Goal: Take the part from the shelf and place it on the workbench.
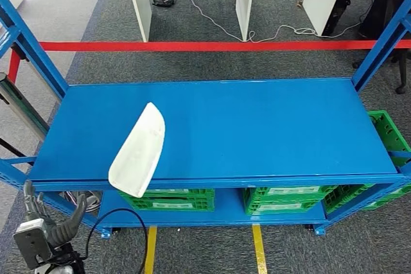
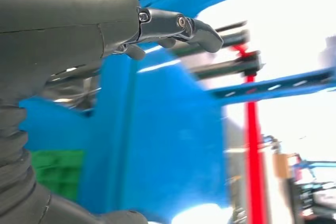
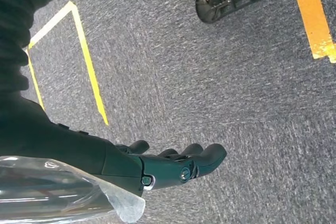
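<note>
A white curved part lies on the blue shelf top, near its front left, with one end overhanging the front edge. My left hand is low at the shelf's front left corner, below and left of the part, fingers apart and holding nothing. In the left wrist view the same left hand stretches out in front of the blue shelf frame. My right hand hangs over the grey carpet with fingers extended and nothing in them.
Green crates sit on the lower shelf level, and another green crate stands at the right end. A red tape line runs behind the shelf, with white table legs beyond. Yellow floor lines mark the carpet.
</note>
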`<state>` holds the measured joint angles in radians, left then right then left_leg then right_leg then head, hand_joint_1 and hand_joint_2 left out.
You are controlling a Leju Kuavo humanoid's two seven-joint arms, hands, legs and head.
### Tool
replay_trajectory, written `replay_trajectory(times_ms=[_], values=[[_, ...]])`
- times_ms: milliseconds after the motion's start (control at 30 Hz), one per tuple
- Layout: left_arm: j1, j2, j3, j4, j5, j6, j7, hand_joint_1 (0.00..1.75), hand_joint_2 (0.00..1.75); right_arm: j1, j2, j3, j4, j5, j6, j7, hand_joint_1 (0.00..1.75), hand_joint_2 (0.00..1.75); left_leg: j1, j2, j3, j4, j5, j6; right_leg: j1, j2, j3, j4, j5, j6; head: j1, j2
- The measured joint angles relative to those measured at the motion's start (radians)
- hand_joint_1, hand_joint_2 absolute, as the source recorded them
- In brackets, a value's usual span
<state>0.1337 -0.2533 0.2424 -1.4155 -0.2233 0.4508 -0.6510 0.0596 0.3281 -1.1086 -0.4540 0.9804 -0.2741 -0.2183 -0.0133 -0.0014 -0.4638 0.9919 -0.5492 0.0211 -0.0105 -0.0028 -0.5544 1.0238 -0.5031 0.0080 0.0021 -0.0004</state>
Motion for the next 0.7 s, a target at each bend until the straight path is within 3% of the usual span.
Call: replay_trajectory(times_ms=[133,333,700], values=[[0.017,-0.002,-0.054,-0.105,-0.013,0.074,-0.015,0.0,1.75,-0.006,0.007,-0.029,0.0,0.028,-0.011,-0.006,0.0,1.75,0.0,0.0,0.0,0.0,0.0,0.0,0.0,0.0,0.0,0.0,0.0,0.0,0.0,0.0],[0.029,0.01,-0.155,-0.157,-0.159,0.143,-0.011,0.0,1.75,-0.012,0.013,-0.067,0.0,0.065,-0.012,-0.013,0.0,1.75,0.0,0.0,0.0,0.0,0.0,0.0,-0.001,0.0,0.0,0.0,0.0,0.0,0.0,0.0],[0.034,0.128,-0.359,-0.2,-0.422,0.182,0.102,0.0,1.75,-0.028,0.016,-0.152,0.0,0.139,0.019,-0.026,0.0,1.75,0.0,0.001,0.0,0.0,0.0,0.0,-0.001,0.001,0.0,0.0,0.0,0.0,0.0,0.0]])
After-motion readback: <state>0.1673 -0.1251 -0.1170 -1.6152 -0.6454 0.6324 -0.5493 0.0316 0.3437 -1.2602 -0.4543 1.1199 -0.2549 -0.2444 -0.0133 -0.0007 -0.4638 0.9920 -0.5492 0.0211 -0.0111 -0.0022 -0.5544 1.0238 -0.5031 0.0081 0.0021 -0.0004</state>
